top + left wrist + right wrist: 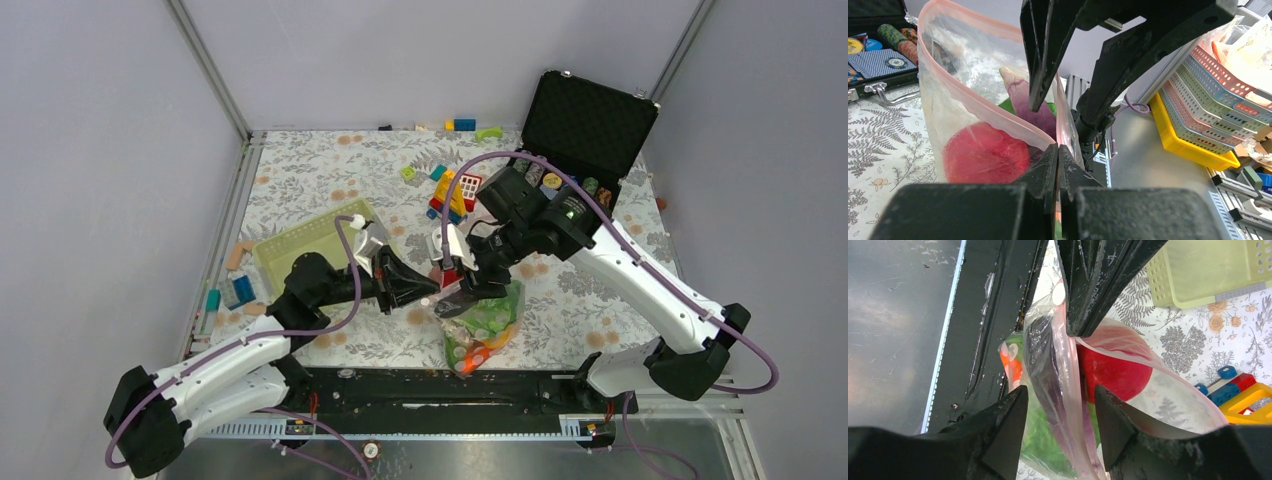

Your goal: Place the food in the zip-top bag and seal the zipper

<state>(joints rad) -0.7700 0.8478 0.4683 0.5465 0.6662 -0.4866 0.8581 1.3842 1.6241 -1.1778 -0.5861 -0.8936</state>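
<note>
- Top external view: the zip-top bag (pixel 490 325) lies at the near edge of the surface (pixel 330 170), between the two arms, with food (pixel 478 342) inside.
- Left wrist view: the left tool (pixel 1058 152) is pressed together on the zipper (pixel 998 115), just beside the red round piece (pixel 983 155).
- Right wrist view: the right tool (pixel 1060 412) stands spread, one finger on each side of the bag's mouth.

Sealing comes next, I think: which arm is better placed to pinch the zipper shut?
Right, probably: the right end effector, open, straddles the zipper, while the left end effector is shut on the bag.
</note>
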